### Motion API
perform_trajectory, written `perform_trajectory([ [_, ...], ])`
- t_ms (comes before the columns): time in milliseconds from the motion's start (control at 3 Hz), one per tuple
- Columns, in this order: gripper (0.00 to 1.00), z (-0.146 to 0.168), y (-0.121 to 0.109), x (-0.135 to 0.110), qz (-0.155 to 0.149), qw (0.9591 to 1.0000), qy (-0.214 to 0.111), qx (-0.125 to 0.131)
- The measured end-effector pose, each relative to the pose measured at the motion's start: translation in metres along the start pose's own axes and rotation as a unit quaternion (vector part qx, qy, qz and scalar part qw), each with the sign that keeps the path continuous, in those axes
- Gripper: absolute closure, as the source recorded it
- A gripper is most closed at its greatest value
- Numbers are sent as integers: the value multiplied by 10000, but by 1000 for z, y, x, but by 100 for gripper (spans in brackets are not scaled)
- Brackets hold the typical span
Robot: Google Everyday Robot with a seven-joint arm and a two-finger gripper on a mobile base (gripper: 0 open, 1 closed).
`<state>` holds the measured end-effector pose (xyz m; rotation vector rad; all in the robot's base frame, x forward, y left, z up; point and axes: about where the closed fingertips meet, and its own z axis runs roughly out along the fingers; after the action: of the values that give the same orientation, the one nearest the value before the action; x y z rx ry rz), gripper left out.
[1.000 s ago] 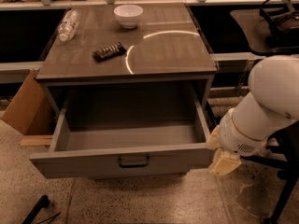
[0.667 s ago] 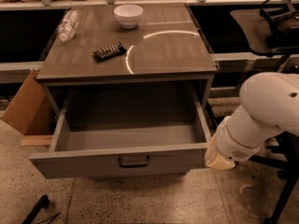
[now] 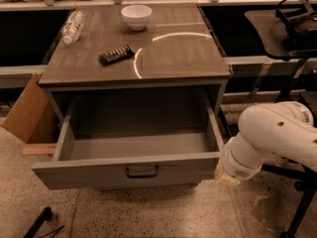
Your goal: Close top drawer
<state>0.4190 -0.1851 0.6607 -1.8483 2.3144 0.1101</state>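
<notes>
The top drawer [image 3: 99,175] is a wide grey drawer pulled far out of the cabinet, its deep box open and empty. A small dark pull handle [image 3: 142,171] sits at the centre of its front panel. My white arm [image 3: 270,135] reaches in from the right. The gripper [image 3: 225,177] is at the right end of the drawer's front panel, low by the corner, and only its yellowish tip shows beside the panel. No other drawers are visible below.
On the cabinet top [image 3: 173,58] are a white bowl [image 3: 136,16], a plastic bottle [image 3: 72,26] lying down and a dark snack bar [image 3: 116,54]. A cardboard box [image 3: 29,110] leans at the left. A dark chair [image 3: 292,29] stands at the right. A black object [image 3: 39,222] lies on the floor.
My arm has moved down, lowering the gripper beside the drawer front's right corner. The drawer is still pulled out.
</notes>
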Motion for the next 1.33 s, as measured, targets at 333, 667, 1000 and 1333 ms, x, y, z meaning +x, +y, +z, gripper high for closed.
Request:
perform_trajectory([
  [333, 100, 11, -14, -5, 99, 9996, -20, 266],
  [667, 100, 13, -29, -15, 182, 9983, -174, 529],
  [1000, 100, 16, -46, -31, 200, 9968, -399, 658],
  [1333, 100, 16, -46, -31, 200, 9968, -400, 659],
])
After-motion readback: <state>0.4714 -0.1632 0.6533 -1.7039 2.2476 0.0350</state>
